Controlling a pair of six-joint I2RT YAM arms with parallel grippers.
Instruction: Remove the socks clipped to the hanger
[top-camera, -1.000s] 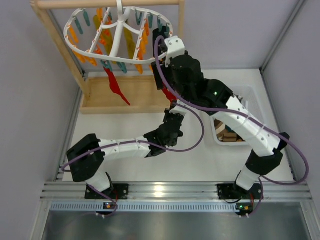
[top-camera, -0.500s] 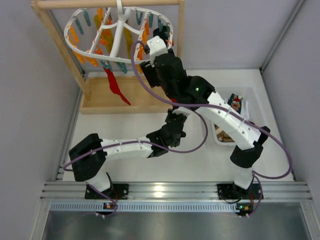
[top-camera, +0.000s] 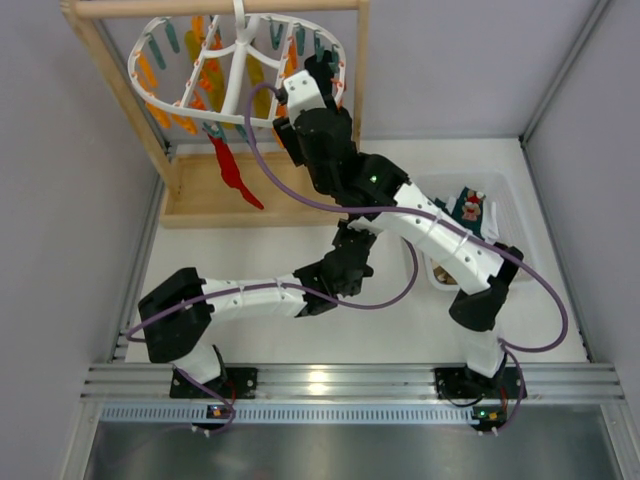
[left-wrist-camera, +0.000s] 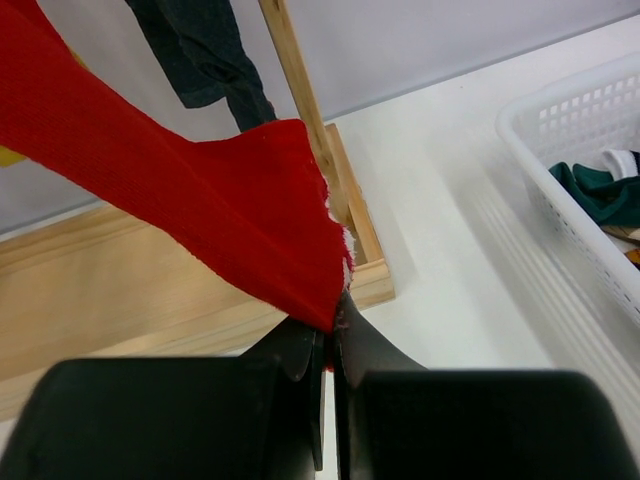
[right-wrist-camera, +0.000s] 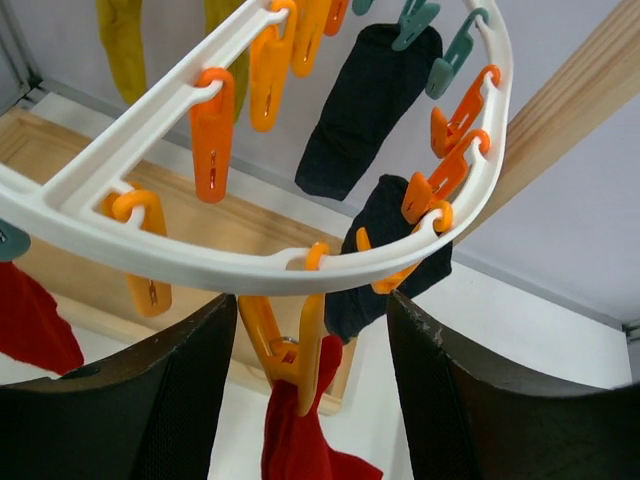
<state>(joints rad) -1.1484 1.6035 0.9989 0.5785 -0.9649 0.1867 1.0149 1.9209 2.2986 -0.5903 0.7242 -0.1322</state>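
Left gripper (left-wrist-camera: 329, 325) is clamped tight on the lower edge of a red sock (left-wrist-camera: 200, 200), with the fabric pinched right at the fingertips. From there the sock stretches taut, up and away to the left, and runs out of the left wrist view. Behind it stands the post of the wooden frame (left-wrist-camera: 300, 100), with a dark sock (left-wrist-camera: 205, 50) hanging just beyond. Off to the right sits the white basket (left-wrist-camera: 560, 170), with green fabric (left-wrist-camera: 600, 190) lying inside.

From above, the left arm reaches across the middle of the table (top-camera: 260, 250). Its gripper (top-camera: 352, 238) is low, under the right arm's forearm.

Up top, the right gripper (right-wrist-camera: 305, 335) is spread wide at the near rim of the hanger (right-wrist-camera: 120, 245). Its two dark fingers (right-wrist-camera: 150, 400) stand either side of an orange clip (right-wrist-camera: 285, 345) without touching it. That clip dangles from the white ring and bites a red sock end (right-wrist-camera: 300, 440). Whether this is the same sock that the left gripper holds, the views do not settle.

Two dark socks (right-wrist-camera: 365, 110) hang from clips further round the ring, and mustard yellow ones (right-wrist-camera: 125, 40) hang at the far side. In the overhead view a second red sock (top-camera: 230, 175) hangs at the ring's left, above the frame's wooden base.
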